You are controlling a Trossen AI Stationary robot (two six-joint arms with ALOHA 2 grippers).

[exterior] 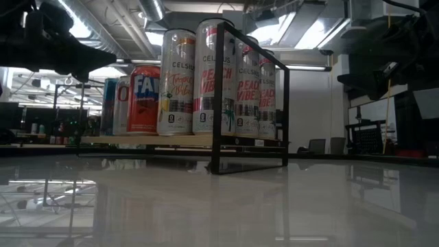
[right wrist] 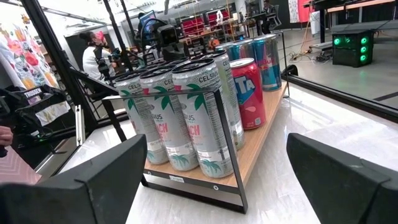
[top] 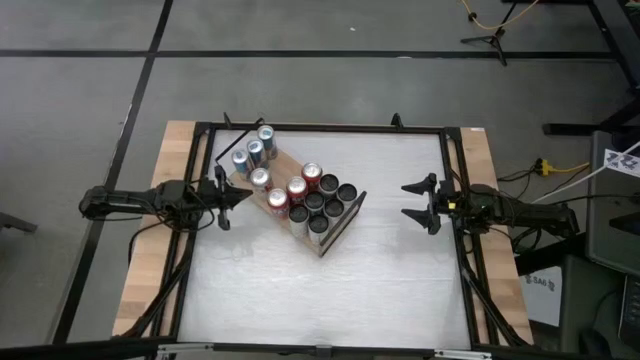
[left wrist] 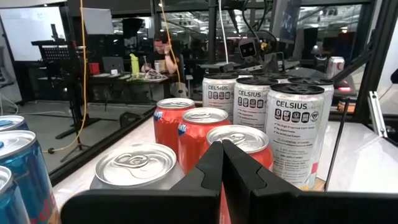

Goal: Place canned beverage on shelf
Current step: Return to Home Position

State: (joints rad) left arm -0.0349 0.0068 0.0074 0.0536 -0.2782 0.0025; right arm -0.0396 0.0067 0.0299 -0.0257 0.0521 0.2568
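The shelf [top: 288,163], a light-wood board on a black wire frame, lies slantwise on the white tabletop. Several cans stand upright on it: blue ones [top: 252,150] at its far-left end, red ones [top: 297,188] in the middle, tall Celsius cans [top: 322,207] at its near-right end. My left gripper [top: 244,196] is shut and points level at the cans from the table's left, a little short of them; its fingers [left wrist: 222,163] show before a red can [left wrist: 245,142]. My right gripper [top: 413,202] stands open at the table's right, pointing level at the shelf [right wrist: 262,144], well clear of it.
A black metal frame [top: 455,215] borders the white tabletop [top: 330,290], with wooden strips [top: 150,260] outside it. Bare white surface lies on the near side of the shelf and between it and my right gripper. A person [left wrist: 163,53] sits in the room beyond.
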